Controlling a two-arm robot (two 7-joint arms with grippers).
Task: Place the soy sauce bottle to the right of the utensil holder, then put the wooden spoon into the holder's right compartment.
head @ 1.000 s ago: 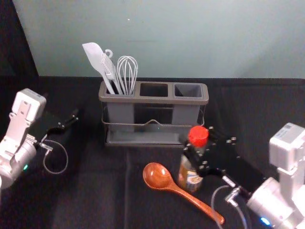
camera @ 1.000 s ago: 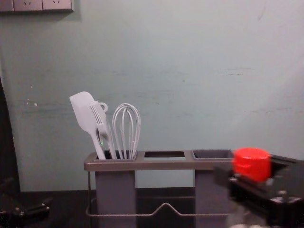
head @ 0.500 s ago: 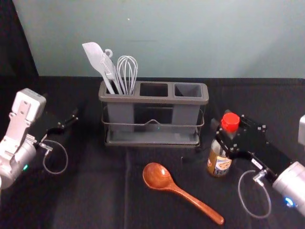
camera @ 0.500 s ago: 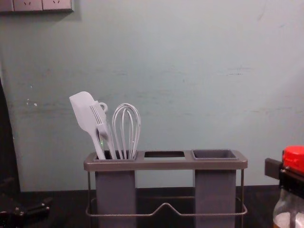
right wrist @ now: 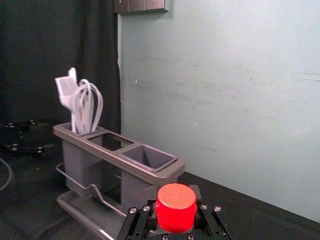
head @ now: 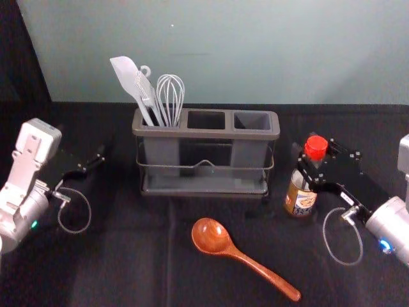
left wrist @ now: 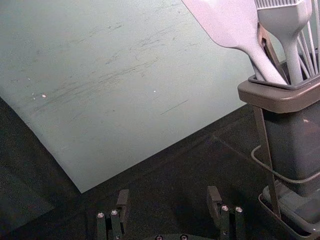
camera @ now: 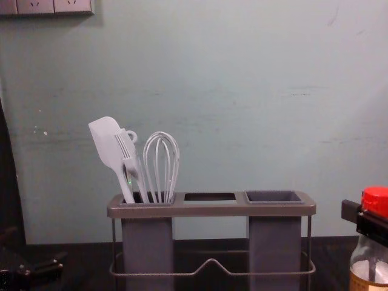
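Grey holder, utensils in left compartment, stands between right claw gripping bottle and open left claw

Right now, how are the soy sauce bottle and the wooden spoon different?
The soy sauce bottle stands upright, but the wooden spoon lies down. The right gripper has its fingers around the bottle, while nothing holds the spoon. The bottle has a bright red cap; the spoon is reddish-brown all over. They share one thing: both are outside the utensil holder.
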